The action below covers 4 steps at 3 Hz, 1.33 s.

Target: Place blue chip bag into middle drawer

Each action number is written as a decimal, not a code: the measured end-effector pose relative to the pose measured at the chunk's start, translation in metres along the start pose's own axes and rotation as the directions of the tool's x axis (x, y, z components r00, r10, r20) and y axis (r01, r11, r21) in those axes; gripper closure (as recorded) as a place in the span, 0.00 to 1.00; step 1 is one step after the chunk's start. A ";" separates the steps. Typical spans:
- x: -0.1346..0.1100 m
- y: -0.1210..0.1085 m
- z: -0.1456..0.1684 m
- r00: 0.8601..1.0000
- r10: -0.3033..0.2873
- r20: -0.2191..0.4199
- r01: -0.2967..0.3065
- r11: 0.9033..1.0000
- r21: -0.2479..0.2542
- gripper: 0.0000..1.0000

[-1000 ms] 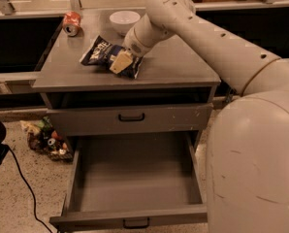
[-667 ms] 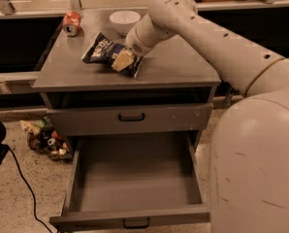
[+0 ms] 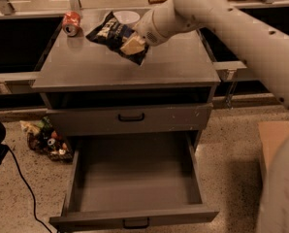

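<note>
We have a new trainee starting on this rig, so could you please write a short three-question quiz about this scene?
1. True or false: the open drawer has nothing in it.
2. What lies at the back left corner of the cabinet top? A) a red soda can B) a mug C) a banana
3. The gripper is over the cabinet top. What is it shut on?
Key: 1 true. 2 A. 3 the blue chip bag.
</note>
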State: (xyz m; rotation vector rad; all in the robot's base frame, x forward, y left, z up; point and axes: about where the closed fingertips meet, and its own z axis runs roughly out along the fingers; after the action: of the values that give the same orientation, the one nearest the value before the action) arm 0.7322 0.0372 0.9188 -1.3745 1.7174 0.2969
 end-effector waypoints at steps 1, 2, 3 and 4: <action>-0.008 0.004 -0.035 0.997 0.026 0.067 -0.027 1.000 0.016 1.00; -0.006 0.003 -0.039 0.997 0.034 0.071 -0.035 0.999 0.017 1.00; -0.010 0.008 -0.040 0.997 0.006 0.079 -0.004 1.000 -0.022 1.00; -0.018 0.043 -0.054 0.993 -0.089 0.082 0.097 0.990 -0.102 1.00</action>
State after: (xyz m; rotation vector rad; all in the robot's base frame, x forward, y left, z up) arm 0.6685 0.0286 0.9493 -1.4961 1.5883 0.3885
